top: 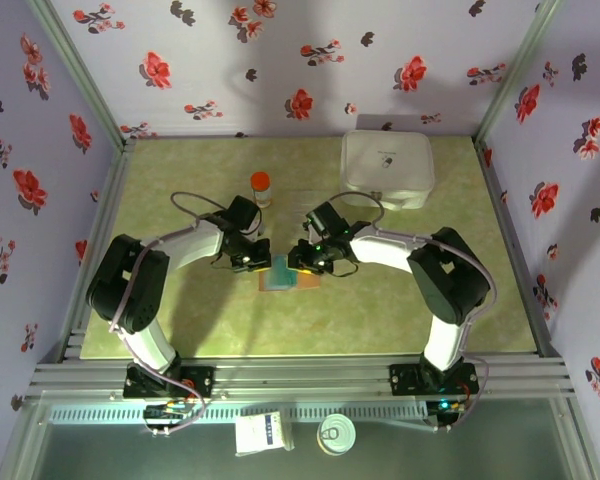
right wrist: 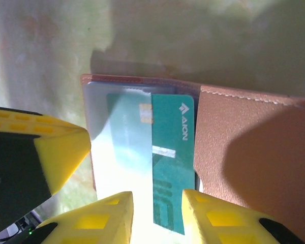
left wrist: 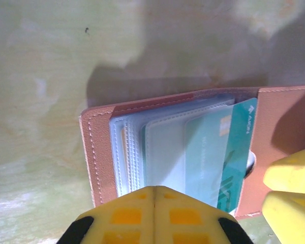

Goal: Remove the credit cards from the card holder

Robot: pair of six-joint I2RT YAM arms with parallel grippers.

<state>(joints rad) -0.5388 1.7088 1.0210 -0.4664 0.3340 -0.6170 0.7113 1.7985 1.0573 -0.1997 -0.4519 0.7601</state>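
Behind, white case (top: pixel 387 170), orange-capped bottle (top: pixel 261 187), right claw (right wrist: pixel 157 206) straddling teal card (right wrist: pixel 172 152).

**Even light above, shadow and glare at the wrists**

The top view is bright and sharp, with soft arm shadows on the table (top: pixel 180 320). The left wrist view is dimmer. A broad shadow spreads from 12 to 3 o'clock, and the left gripper (left wrist: pixel 153 195) at 6 o'clock is blurred. In the right wrist view, glare whitens the sleeves of the card holder (right wrist: pixel 244 132) toward 7 o'clock, and a dark shadow lies at 4 o'clock.
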